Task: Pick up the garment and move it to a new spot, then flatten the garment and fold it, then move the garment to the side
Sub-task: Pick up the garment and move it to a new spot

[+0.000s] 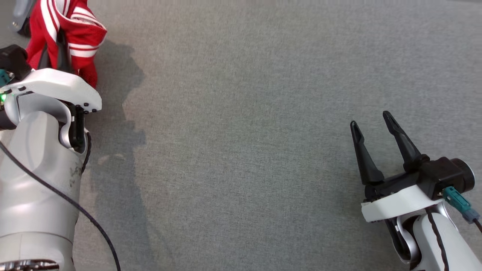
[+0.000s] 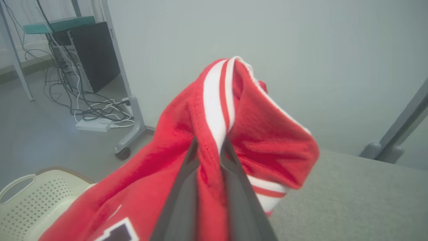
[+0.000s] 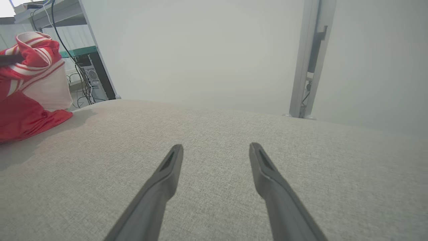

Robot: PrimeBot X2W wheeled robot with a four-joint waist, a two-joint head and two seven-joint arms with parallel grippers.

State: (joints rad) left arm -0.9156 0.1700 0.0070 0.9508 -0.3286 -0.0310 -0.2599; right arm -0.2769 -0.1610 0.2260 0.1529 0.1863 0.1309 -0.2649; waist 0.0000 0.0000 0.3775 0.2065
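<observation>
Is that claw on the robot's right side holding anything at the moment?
No, the right gripper has its two dark fingers wide apart, with nothing between them, above the grey fabric surface.

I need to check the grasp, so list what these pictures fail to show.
- Left wrist view: the red fabric garment with white stripes covers the left hand, hiding its fingertips; the black-and-white patch is cut by the bottom edge.
- Head view: the top edge crops the garment; the pale left arm covers its lower part.
- Left wrist view: the cream perforated plastic basket is cropped at the corner.
</observation>
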